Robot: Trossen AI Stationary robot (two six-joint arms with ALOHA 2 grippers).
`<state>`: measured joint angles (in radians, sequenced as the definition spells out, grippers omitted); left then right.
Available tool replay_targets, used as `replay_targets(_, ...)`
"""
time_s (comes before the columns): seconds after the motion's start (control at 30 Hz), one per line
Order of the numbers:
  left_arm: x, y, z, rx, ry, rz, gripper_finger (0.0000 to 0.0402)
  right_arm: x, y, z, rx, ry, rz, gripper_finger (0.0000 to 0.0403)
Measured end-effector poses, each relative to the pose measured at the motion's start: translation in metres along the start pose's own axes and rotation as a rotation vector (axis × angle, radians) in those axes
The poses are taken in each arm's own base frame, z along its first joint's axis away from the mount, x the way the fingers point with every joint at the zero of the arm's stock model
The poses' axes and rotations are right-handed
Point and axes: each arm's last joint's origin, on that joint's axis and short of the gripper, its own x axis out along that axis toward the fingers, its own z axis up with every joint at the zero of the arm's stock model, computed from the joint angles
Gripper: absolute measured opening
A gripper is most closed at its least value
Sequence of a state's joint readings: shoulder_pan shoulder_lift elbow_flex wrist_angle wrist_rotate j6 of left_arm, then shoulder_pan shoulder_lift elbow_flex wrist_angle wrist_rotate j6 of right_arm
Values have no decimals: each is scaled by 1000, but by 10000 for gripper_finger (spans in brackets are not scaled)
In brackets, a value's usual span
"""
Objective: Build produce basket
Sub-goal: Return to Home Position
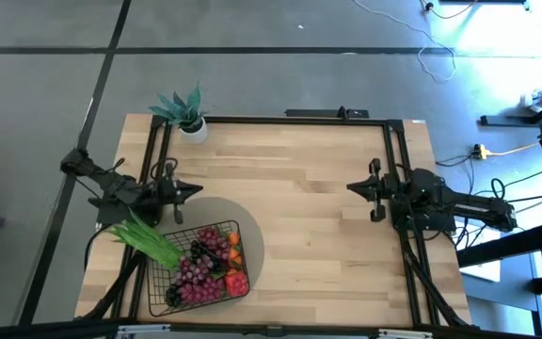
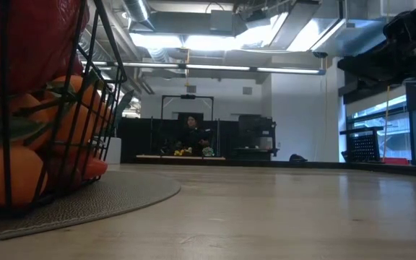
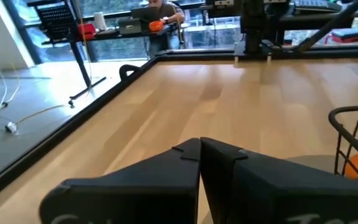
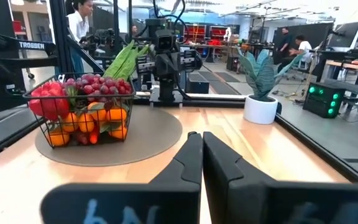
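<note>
The dark wire basket [image 1: 200,266] stands by its bottom on a grey round mat [image 1: 250,235] at the table's near left. It holds the produce: purple grapes [image 1: 199,268], red pieces [image 1: 236,282], orange fruit [image 4: 86,122] and long green leaves that stick out over its left rim. My left gripper [image 1: 196,189] is shut and holds nothing, just beyond the basket's far side, pointing level toward the table's middle. My right gripper [image 1: 351,186] is shut and holds nothing at the table's right, pointing level toward the left.
A potted teal-leaved plant [image 1: 188,115] stands at the far left corner. A dark metal frame [image 1: 280,120] runs along the table's far edge and sides. Bare wood [image 1: 299,217] lies between the two grippers. People sit at desks in the room beyond [image 2: 191,130].
</note>
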<state>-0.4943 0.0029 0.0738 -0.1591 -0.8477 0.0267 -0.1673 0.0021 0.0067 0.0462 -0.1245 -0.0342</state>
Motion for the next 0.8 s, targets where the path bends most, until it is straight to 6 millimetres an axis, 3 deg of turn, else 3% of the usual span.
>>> replay_targets(0.3, 0, 0, 0, -122, 2, 6, 0, 0, 0, -1, 1, 7, 0, 0)
replay_targets(0.8, 0, 0, 0, -119, 3, 6, 0, 0, 0, -1, 3, 7, 0, 0)
